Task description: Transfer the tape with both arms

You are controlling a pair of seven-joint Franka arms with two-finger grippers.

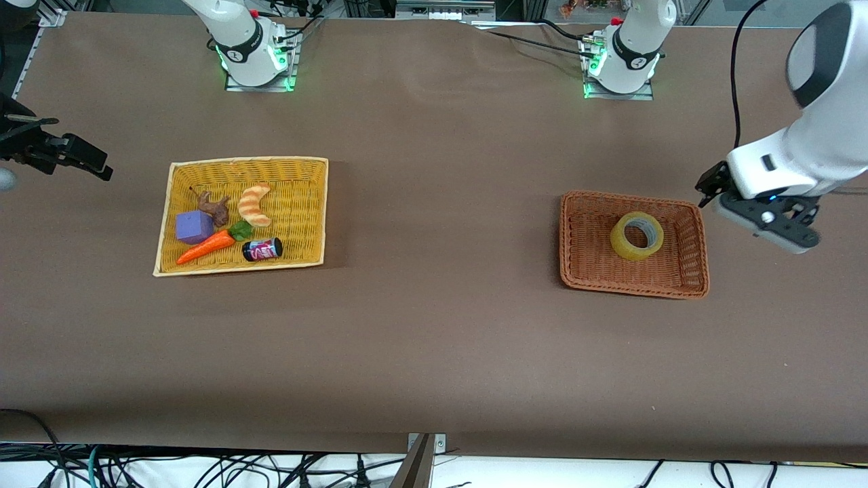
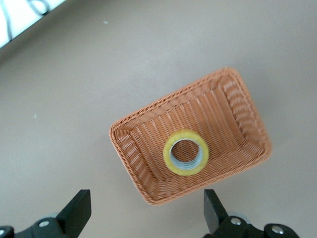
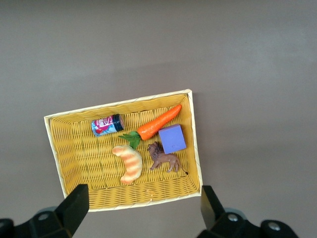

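The tape (image 1: 618,238), a yellowish ring with a wide hollow core, lies in a brown wicker basket (image 1: 630,198) toward the left arm's end of the table. In the left wrist view the tape (image 2: 168,157) lies near the middle of that basket (image 2: 163,101). My left gripper (image 1: 773,229) hovers high over the table beside the brown basket, open and empty (image 2: 146,198). My right gripper (image 1: 85,161) hovers over the table at the right arm's end, beside a yellow basket, open and empty (image 3: 143,196).
The yellow wicker basket (image 1: 247,161) holds a striped croissant toy (image 1: 255,205), a purple cube (image 1: 194,226), a carrot (image 1: 203,248), a small can (image 1: 262,249) and a brown animal figure (image 1: 215,207). It also shows in the right wrist view (image 3: 119,104).
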